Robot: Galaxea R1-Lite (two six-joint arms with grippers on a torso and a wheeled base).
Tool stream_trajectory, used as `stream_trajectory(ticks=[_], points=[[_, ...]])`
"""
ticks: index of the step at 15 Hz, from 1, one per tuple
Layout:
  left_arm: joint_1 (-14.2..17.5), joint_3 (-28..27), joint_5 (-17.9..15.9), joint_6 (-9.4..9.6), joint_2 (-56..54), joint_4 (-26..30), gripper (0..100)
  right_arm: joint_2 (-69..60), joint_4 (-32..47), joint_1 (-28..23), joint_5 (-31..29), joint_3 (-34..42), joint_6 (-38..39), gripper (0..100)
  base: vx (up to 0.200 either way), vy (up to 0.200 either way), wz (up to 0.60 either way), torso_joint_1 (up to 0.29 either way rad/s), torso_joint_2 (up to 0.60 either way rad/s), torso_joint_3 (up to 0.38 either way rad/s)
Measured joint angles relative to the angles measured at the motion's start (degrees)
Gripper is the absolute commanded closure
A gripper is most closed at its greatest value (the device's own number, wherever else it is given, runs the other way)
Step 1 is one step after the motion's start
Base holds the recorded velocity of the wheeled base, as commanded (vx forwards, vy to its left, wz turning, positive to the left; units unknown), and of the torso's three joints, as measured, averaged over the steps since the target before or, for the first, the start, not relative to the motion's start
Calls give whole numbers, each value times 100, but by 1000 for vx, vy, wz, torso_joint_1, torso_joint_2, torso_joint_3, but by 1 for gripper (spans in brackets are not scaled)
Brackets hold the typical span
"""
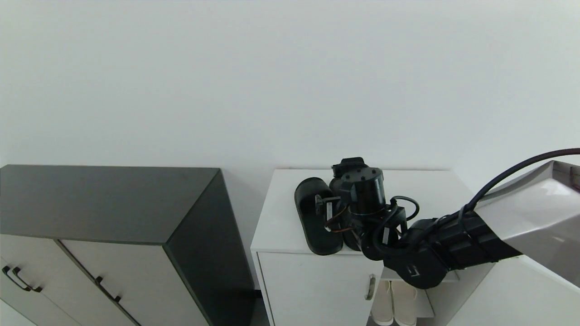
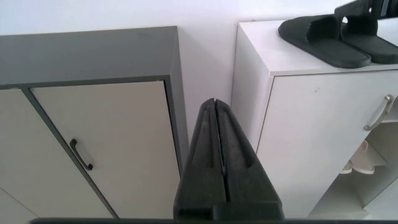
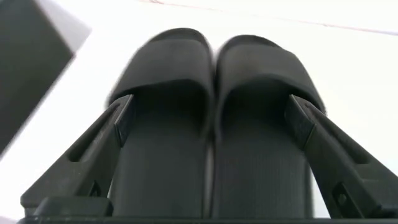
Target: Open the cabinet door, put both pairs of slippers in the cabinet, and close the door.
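A pair of black slippers (image 1: 317, 222) lies side by side on top of the white cabinet (image 1: 281, 217). My right gripper (image 1: 335, 203) hovers over them, open. In the right wrist view its fingers (image 3: 118, 124) stand one on each outer side of the black slippers (image 3: 211, 162), and I cannot tell whether they touch. The cabinet's right door (image 1: 512, 294) is swung open, and a pair of white slippers (image 1: 393, 308) stands on a shelf inside. My left gripper (image 2: 214, 106) is shut on nothing, low in front of the gap between the two cabinets. From there the black slippers (image 2: 329, 40) and white slippers (image 2: 364, 158) also show.
A dark-topped cabinet (image 1: 104, 203) with light doors and black handles stands to the left of the white one, with a narrow gap between them. The white cabinet's left door (image 1: 317, 290) is closed, with a metal handle (image 1: 371, 286). A plain wall is behind.
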Motion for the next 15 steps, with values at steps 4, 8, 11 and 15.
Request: stream_trajectory(ticks=[4,8,11,15], points=[[0,0,0,2,0,0,100,187,221,-60,126,-263,127,0,0,0,0,0,0,0],[5,0,0,2,0,0,100,651,216,-206,123,-678,124,0,0,0,0,0,0,0],[0,0,0,0,0,0,100,1041,216,-308,121,-1162,121,0,0,0,0,0,0,0],[0,0,0,0,0,0,100,1381,229,-380,123,-1606,96,0,0,0,0,0,0,0]])
